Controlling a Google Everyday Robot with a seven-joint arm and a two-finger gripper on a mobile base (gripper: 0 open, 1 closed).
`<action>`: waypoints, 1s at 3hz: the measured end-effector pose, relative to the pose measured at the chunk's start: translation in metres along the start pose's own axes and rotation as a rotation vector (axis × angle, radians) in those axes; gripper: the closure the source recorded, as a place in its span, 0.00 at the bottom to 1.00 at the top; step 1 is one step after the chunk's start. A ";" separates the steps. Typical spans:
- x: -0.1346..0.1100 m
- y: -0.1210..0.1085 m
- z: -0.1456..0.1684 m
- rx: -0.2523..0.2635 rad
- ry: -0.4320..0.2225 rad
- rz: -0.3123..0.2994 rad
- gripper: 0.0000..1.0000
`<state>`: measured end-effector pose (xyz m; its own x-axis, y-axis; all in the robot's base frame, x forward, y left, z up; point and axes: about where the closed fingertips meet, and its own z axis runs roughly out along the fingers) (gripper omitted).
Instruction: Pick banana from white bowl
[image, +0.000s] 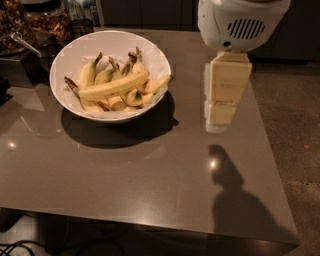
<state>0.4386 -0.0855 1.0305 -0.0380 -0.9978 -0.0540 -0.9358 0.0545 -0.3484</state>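
Note:
The white bowl (65, 60) stands on the back left part of the grey table and holds several yellow bananas. The banana (114, 86), the longest and nearly straight one, lies across the top of the pile with its dark stem tip at the left. My gripper (220, 122) hangs from the white arm housing at the upper right, to the right of the bowl and above the table. It is apart from the bowl and holds nothing that I can see.
The grey table (140, 175) ends at its front edge and its right edge, with floor beyond. Trays or containers of dark snacks (45, 22) and a metal utensil stand at the back left, behind the bowl.

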 end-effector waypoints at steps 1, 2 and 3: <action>-0.017 -0.007 -0.005 0.019 -0.031 -0.008 0.00; -0.050 -0.024 0.004 -0.009 -0.048 -0.020 0.00; -0.087 -0.044 0.020 -0.028 -0.066 -0.067 0.00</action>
<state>0.4905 0.0001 1.0316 0.0472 -0.9945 -0.0933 -0.9448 -0.0141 -0.3274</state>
